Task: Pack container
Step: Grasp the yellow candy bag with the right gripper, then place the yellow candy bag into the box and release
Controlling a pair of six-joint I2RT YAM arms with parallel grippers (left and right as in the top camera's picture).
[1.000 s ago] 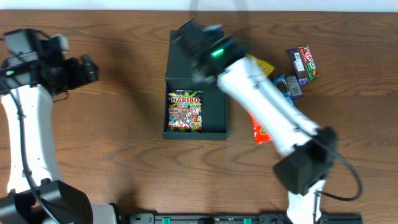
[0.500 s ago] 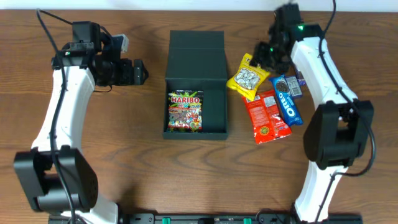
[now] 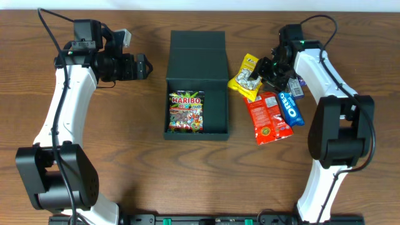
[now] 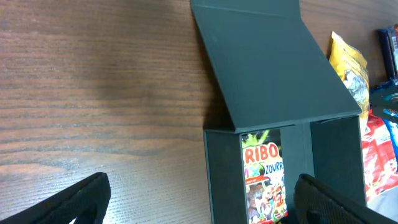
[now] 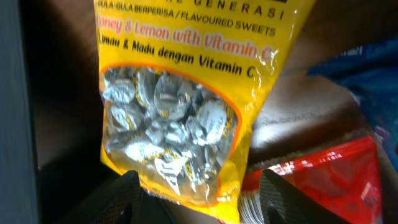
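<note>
Right of the tabletop's middle, the right claw (image 5: 198, 202) sits low over a yellow bag of wrapped sweets (image 3: 245, 80). Its jaws are partly open, and its two dark fingers (image 5: 124, 199) stand either side of the bag's lower end. The bag lies flat and is not clamped; whether a finger brushes it cannot be told.

On the left, the left claw (image 3: 145, 66) hangs with its jaws spread as wide as they go. It holds nothing and touches nothing, and it points toward the container.

The container (image 3: 215, 112), a dark teal-green box, lies in the middle of the tabletop between the two arms. Its flap lid (image 3: 197, 56) is folded open and lies flat on the far side.

Counted:
- one container
- one Haribo packet (image 3: 185, 112) lying inside it, against the left wall
- one yellow bag, just right of the lid
- one red packet (image 3: 267, 119), nearer than the yellow bag
- one blue Oreo packet (image 3: 291, 107) beside the red one
- two small dark wrappers (image 3: 296, 91), partly hidden under the right arm
</note>
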